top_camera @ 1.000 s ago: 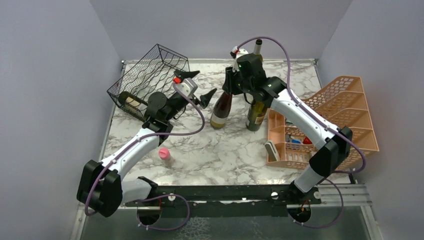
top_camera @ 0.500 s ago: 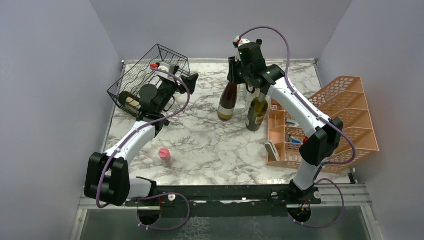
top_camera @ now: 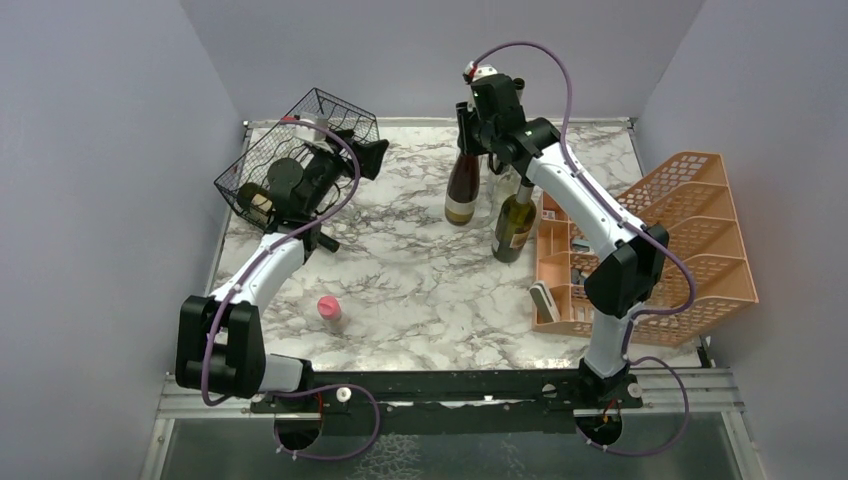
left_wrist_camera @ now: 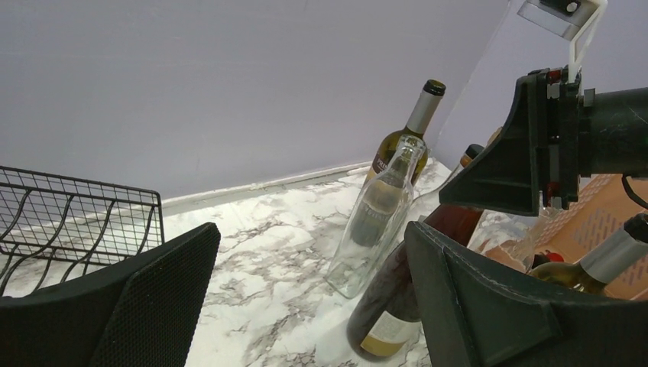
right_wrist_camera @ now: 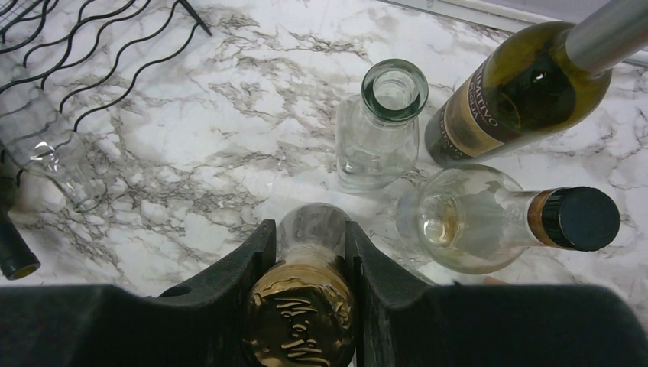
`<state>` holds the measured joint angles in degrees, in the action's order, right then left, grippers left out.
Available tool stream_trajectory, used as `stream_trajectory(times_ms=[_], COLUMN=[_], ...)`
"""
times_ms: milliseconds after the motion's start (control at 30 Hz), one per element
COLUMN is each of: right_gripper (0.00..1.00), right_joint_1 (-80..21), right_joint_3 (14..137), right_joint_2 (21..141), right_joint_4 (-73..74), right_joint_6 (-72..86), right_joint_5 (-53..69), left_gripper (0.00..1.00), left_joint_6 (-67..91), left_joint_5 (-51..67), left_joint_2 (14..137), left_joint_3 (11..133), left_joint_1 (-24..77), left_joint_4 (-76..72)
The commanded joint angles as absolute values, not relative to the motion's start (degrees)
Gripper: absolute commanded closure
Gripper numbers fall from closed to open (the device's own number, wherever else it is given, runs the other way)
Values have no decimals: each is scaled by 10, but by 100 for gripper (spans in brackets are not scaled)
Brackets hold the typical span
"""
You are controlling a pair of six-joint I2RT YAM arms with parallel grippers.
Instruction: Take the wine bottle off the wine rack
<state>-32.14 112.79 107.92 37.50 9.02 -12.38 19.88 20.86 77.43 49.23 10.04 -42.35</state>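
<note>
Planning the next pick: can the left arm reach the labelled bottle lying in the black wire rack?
Probably yes: the left gripper is open and empty by the wine rack, but it faces away from the bottle and would need turning.

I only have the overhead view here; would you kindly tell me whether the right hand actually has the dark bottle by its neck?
Observer: Yes. The right wrist view shows the right hand closed on both sides of the dark bottle, at its gold foil top.
Operator: Thank you. Is the left hand carrying anything?
Observer: No. Its wrist view shows the left hand open and empty, with the rack at its left.
Operator: Is any bottle near the held one uncapped?
Observer: Yes. A clear bottle just beyond it has an open mouth and no cap.
</note>
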Motion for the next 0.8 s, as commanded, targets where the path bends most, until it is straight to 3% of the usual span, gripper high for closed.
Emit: stream_trajectory(times_ms=[0,767], right_gripper=[99,96], right_joint_1=[-315,-298], right_joint_3=[1180,1194], right_joint_2=[1071,1099], right_joint_4=[315,310], right_joint_6=[69,71], right_joint_5=[-172,-149], left_gripper=[3,3], left_joint_6=[236,296], left_joint_5=[237,261], left_joint_2=[783,799], left_joint_3=[515,529], left_joint_1=[85,39], left_joint_4=[-439,-440])
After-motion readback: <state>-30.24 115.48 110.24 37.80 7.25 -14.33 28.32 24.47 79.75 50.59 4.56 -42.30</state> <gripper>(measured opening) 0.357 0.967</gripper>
